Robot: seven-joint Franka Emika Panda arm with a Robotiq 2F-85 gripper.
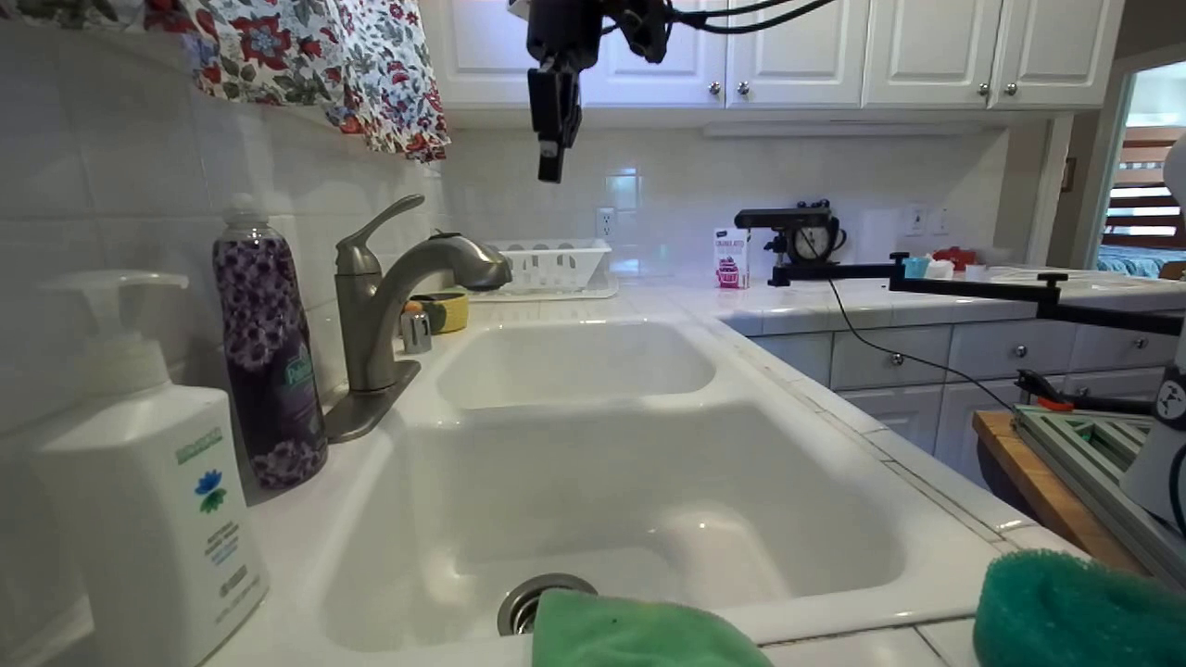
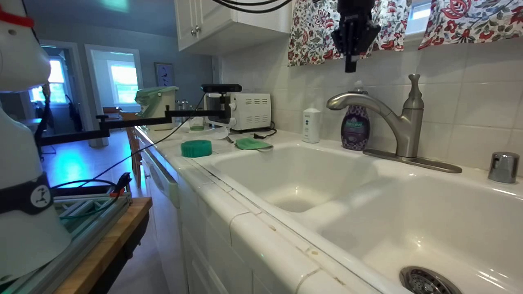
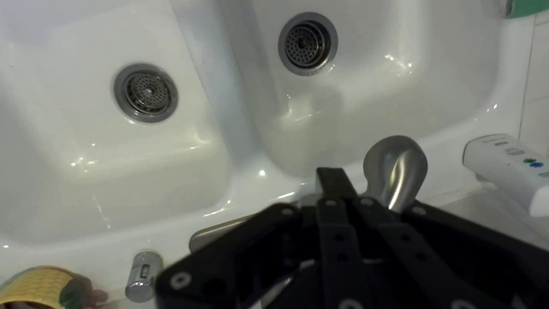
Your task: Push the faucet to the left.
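The brushed grey faucet (image 1: 366,315) stands on the sink's back rim and also shows in an exterior view (image 2: 408,130). In the wrist view its spout head (image 3: 395,167) lies over the basin's back edge; its base and handle are mostly hidden behind my gripper. My black gripper (image 1: 551,167) hangs higher than the faucet, apart from it in both exterior views (image 2: 350,67). In the wrist view the fingertips (image 3: 336,182) are together with nothing between them, just left of the spout head.
A white pump soap dispenser (image 1: 153,500) and a purple bottle (image 1: 269,361) stand along the wall near the faucet. A chrome cap (image 3: 143,277) and a yellow holder (image 3: 36,285) sit on the other side. Floral curtains (image 2: 316,28) hang behind my gripper.
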